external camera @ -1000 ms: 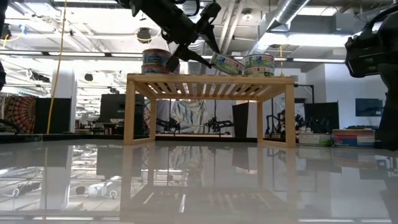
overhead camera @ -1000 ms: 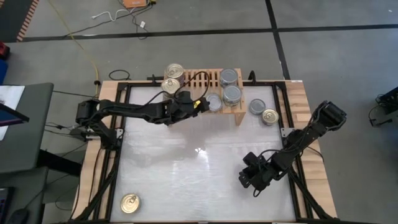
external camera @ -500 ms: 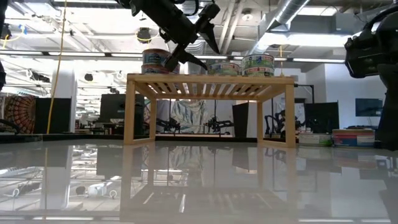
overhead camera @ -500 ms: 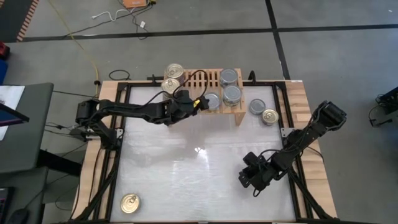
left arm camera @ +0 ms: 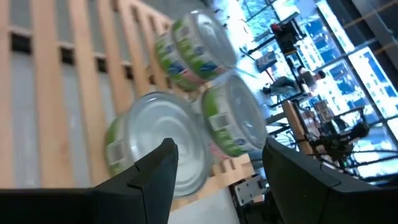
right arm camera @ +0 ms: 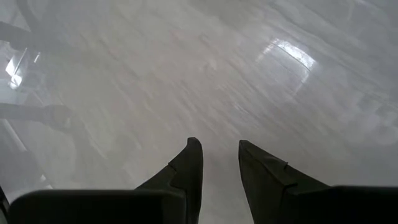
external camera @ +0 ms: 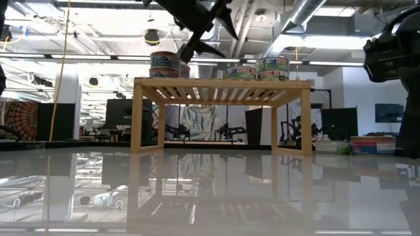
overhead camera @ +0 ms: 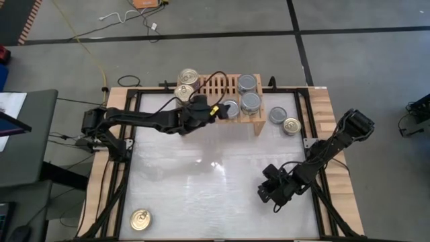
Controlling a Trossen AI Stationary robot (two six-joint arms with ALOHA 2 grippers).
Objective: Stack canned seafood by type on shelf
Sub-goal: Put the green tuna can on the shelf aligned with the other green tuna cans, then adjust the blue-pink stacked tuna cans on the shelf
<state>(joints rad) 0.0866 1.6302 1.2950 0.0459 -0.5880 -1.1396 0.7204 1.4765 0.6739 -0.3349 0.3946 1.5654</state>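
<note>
Glossy white table (overhead camera: 201, 195), workshop clutter behind it, and the shelf (overhead camera: 218, 87) sits at the far edge. My left gripper (overhead camera: 216, 111) hangs over the shelf's middle with its fingers spread and nothing between them; in the left wrist view a silver tin (left arm camera: 163, 142) lies flat on the slats just past my fingertips. It sits touching the silver stack (overhead camera: 250, 102) to its right, with a second silver pile (overhead camera: 247, 83) behind that, so the plain tops are grouping on the right half. Gold tins (overhead camera: 187, 76) are piled at the shelf's left end, which keeps the two types apart. My guess is this one's placed and I'm clear to go fetch more.

Plenty left: a silver tin (overhead camera: 277, 115) and a gold one (overhead camera: 291, 126) sit on the table just right of the shelf, and a stray gold tin (overhead camera: 140, 219) waits at the near left corner. My right gripper (overhead camera: 271, 196) idles low at the near right, fingers slightly apart, empty.
</note>
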